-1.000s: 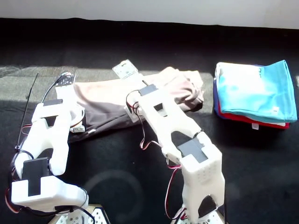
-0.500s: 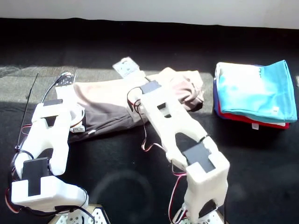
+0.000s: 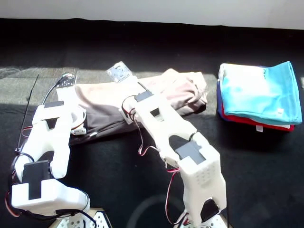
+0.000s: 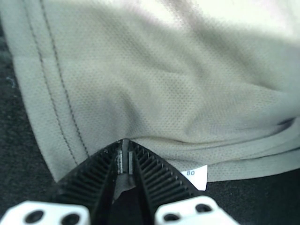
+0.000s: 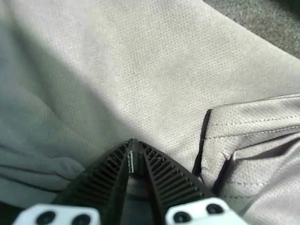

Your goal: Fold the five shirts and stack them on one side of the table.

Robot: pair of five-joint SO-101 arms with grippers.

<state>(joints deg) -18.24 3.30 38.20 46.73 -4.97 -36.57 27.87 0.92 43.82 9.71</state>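
Observation:
A beige shirt [image 3: 107,102] lies crumpled and partly folded across the middle of the black table [image 3: 118,156]. At the shirt's left end is my left gripper [image 3: 68,84]. The left wrist view shows that gripper [image 4: 124,146] shut, with a thin strip of the shirt [image 4: 164,84] pinched at a hemmed corner. My right gripper [image 3: 120,74] is at the middle of the shirt's length. Seen from its own wrist, the right gripper [image 5: 132,145] is shut, its jaws pressed together on the beige cloth [image 5: 117,61] beside a folded seam.
A stack of folded shirts [image 3: 259,92], light blue on top with red and dark blue under it, sits at the right side. A white size tag [image 4: 194,174] shows at the shirt's hem. Bare black table lies in front of the shirt.
My right arm swung a little to the right and farther away, then back left; its gripper now sits left of where it began. The left arm and the stack have not moved.

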